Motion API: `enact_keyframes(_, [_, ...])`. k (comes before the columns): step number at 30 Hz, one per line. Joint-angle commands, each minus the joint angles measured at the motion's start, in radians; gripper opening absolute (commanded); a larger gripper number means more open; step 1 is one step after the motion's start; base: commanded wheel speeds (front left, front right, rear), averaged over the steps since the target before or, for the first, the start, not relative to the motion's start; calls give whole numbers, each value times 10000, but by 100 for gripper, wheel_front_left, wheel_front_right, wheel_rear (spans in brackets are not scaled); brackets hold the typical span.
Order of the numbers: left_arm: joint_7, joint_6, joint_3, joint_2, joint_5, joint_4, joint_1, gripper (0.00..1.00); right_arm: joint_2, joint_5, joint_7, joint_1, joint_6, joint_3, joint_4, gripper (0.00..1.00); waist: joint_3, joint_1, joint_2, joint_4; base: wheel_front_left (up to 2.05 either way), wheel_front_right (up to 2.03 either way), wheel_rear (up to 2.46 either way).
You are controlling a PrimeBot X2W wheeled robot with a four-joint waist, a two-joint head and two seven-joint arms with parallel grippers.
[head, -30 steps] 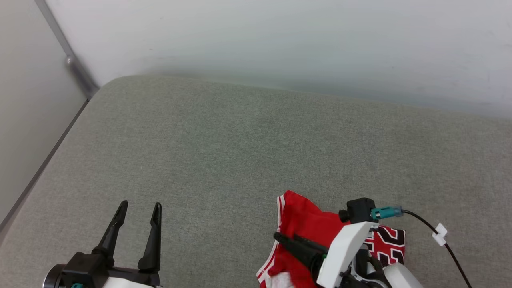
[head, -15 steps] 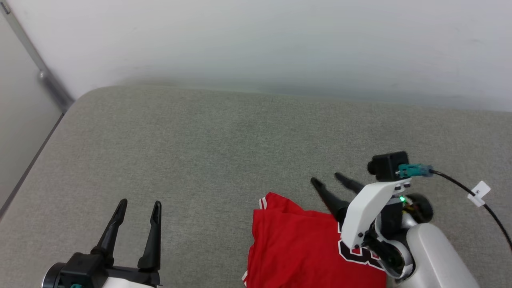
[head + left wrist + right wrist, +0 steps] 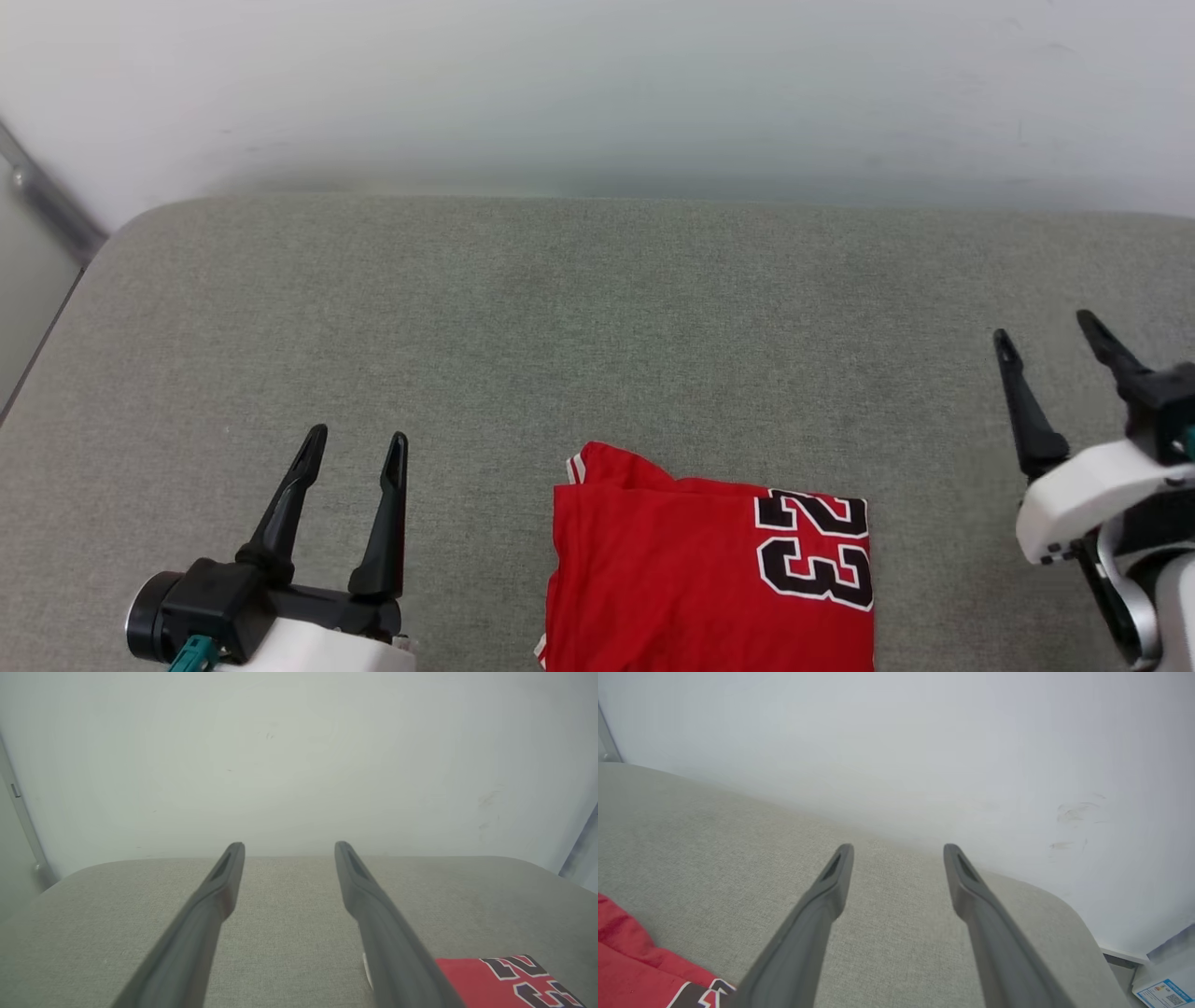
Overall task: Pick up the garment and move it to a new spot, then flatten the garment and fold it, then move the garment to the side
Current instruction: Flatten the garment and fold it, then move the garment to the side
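Garment: the red jersey (image 3: pixel 709 579) is folded into a rough rectangle and lies flat on the grey padded surface (image 3: pixel 597 308), near middle (its near edge runs out of the head view). Black numerals "23" sit at its right end and striped trim at its far-left corner.
Left gripper: the left gripper (image 3: pixel 358 435) has its fingers parted with nothing between them. It is at the near left, apart from the garment's left edge.
Right gripper: the right gripper (image 3: pixel 1045 327) has its fingers parted and is empty. It is at the far right, well apart from the garment.
Surroundings: a pale wall (image 3: pixel 597 84) runs along the far edge. A grey metal strip (image 3: pixel 47 201) stands at the far-left corner. A printed paper (image 3: pixel 1164 991) lies beyond the right corner.
Edges: both far corners are rounded, and the left edge slants nearer.
Open room: grey surface stretches from the garment to the wall and sideways to each gripper.
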Motion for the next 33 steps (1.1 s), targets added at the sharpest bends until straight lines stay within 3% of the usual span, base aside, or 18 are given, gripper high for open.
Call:
enact_keyframes(1, [-21, -16, -8, -4, -16, -36, -23, 100, 28, 15, -183, 161, -11, -148, -154, 100, 14, 0, -1, -22, 0, 0, 0])
enact_keyframes(8, [-21, -16, -142, 36, -112, -57, 286, 100, 863, 60, -1350, 1401, -8, -980, -934, 100, 10, 0, -1, -150, 0, 0, 0])
enact_keyframes(17, [-21, -17, -216, 61, -205, -35, 521, 100, 1523, 261, -1797, 2321, -9, -958, -1213, 100, -69, 0, -1, -77, 0, 0, 0])
enact_keyframes(33, [-21, -17, -250, -6, -230, 65, 503, 100, 1754, 377, -1628, 2663, -9, -706, -1173, 100, -105, 0, -1, -55, 0, 0, 0])
